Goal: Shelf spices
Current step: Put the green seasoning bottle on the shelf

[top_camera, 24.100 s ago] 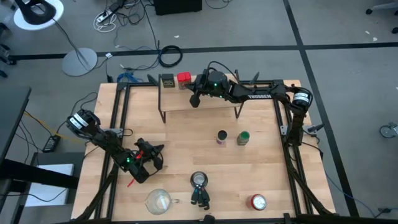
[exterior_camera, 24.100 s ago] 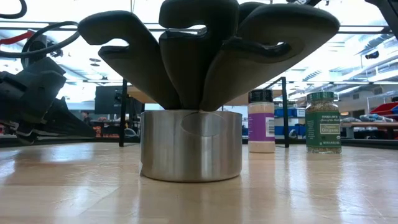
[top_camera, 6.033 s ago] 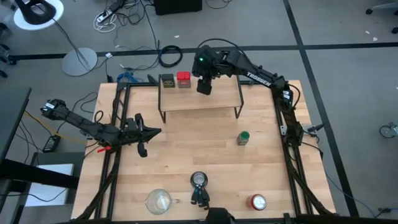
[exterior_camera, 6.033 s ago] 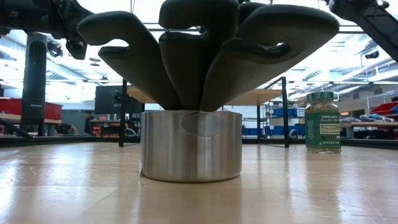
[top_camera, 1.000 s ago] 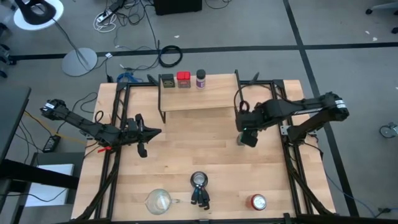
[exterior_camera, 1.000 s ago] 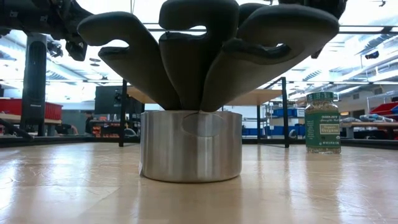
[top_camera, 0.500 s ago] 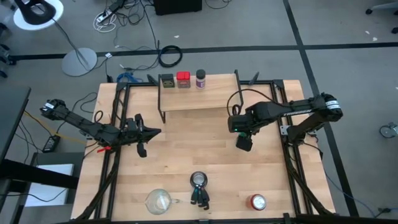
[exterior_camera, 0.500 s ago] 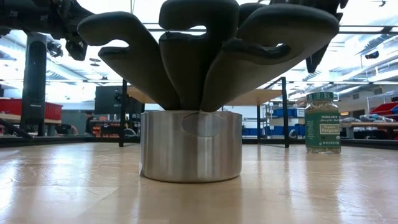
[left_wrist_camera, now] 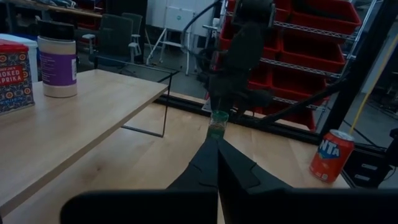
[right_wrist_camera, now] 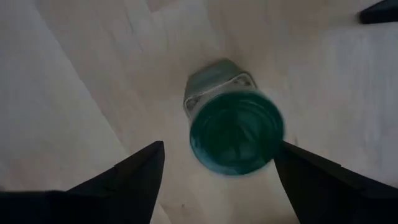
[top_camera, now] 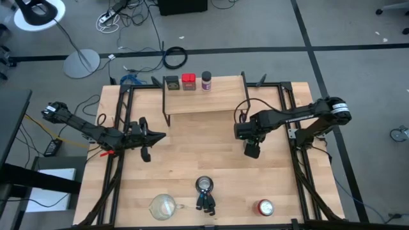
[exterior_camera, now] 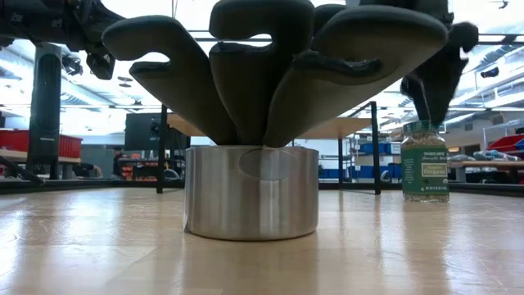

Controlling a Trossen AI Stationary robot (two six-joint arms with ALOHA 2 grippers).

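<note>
On the shelf (top_camera: 204,102) at the table's far side stand an olive tin (top_camera: 171,82), a red tin (top_camera: 188,81) and a purple-labelled jar (top_camera: 206,80). The green-lidded jar (exterior_camera: 425,161) stands upright on the table right of centre. My right gripper (right_wrist_camera: 219,146) hangs open over it, pointing down, with a finger on either side of the green lid (right_wrist_camera: 236,132) and a gap to each. In the high view this gripper (top_camera: 251,148) hides the jar. My left gripper (top_camera: 146,137) waits shut above the table's left side.
Near the front edge stand a steel holder of dark utensils (top_camera: 204,191), a clear glass cup (top_camera: 163,206) and a round red can (top_camera: 265,207) with a silver top. Bare wood lies between the shelf and the green jar.
My right gripper has come down over the green jar, moving well across from over the shelf, to the right and toward the table's near edge; its fingers now reach level with the lid. The jar has stayed put.
</note>
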